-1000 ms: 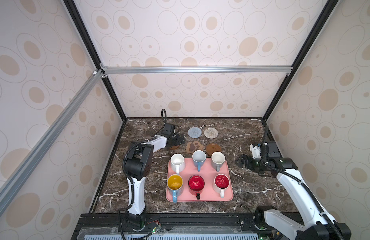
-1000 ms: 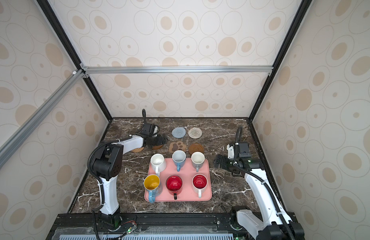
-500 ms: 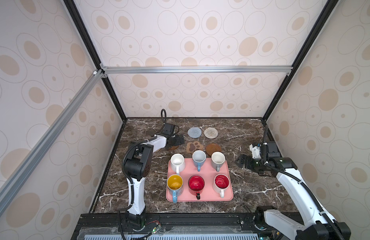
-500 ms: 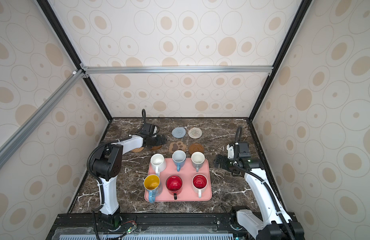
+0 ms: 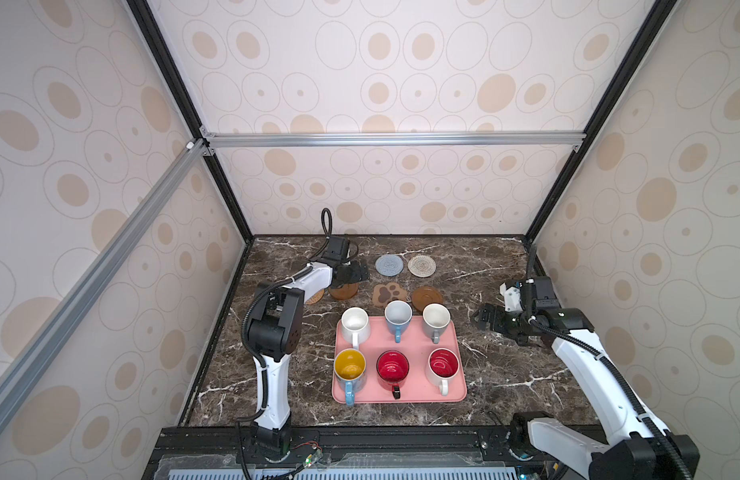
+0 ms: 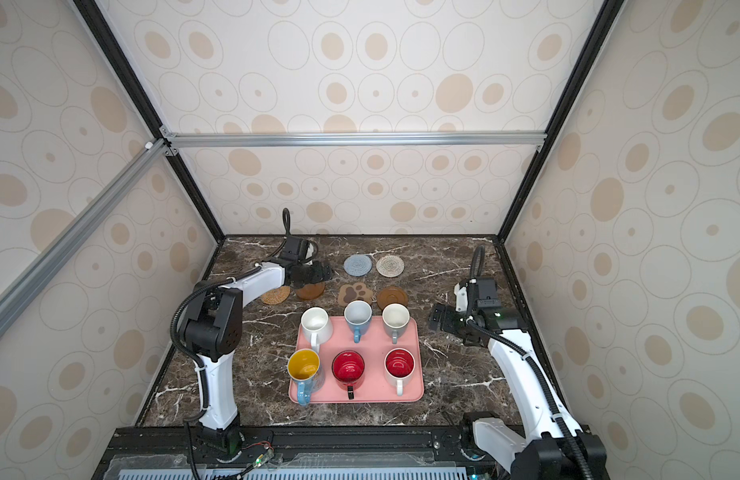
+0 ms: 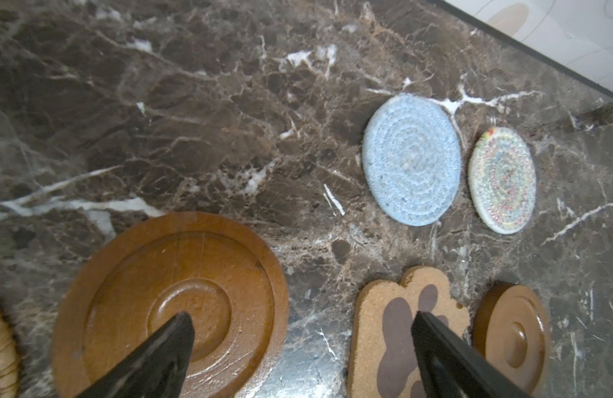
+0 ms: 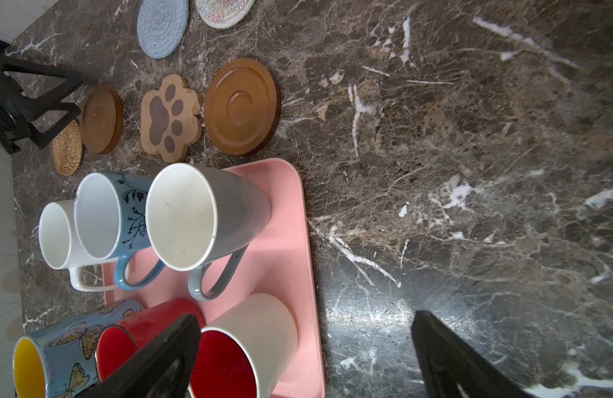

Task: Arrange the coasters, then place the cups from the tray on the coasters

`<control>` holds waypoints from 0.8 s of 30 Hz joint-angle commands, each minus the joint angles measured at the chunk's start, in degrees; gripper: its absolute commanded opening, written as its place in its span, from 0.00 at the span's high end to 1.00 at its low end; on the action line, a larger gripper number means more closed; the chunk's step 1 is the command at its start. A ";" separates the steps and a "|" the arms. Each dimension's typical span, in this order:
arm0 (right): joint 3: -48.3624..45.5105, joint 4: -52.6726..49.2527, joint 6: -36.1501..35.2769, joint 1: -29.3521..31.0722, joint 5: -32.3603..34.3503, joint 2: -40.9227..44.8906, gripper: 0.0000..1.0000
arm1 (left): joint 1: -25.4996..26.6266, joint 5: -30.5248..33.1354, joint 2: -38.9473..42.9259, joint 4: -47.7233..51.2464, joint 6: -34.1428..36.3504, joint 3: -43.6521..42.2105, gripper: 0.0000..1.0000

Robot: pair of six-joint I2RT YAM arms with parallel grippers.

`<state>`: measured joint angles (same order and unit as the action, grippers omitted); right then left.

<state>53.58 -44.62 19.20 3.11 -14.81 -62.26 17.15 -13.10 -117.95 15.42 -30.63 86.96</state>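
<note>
L claw spread, one tip over round brown wooden coaster, upper-left of pink rectangular tray | R claw spread, over counter right of tray | tip: straddle rim, then nip

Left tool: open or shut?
Open. The left tool shows fingers wide apart in its wrist view, one over a wooden coaster, one over the paw coaster, gripping nothing.
</note>
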 commanded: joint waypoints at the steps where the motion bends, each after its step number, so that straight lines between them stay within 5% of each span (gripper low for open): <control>1: 2.42 -0.95 -1.26 0.24 -0.29 -0.97 0.00 | -0.12 -0.95 3.00 2.20 1.89 2.09 0.00; 12: 4.79 -0.65 -1.50 0.23 -1.63 -2.65 0.00 | 2.64 -3.35 4.43 6.68 7.06 4.27 0.00; 24: 2.76 -0.98 -0.57 0.24 -1.49 -0.17 0.00 | 9.99 -12.09 -6.93 11.48 8.39 17.81 0.00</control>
<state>57.19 -44.60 18.35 3.11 -16.32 -63.79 25.56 -21.91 -121.95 22.68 -24.82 100.01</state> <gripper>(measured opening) 0.997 0.999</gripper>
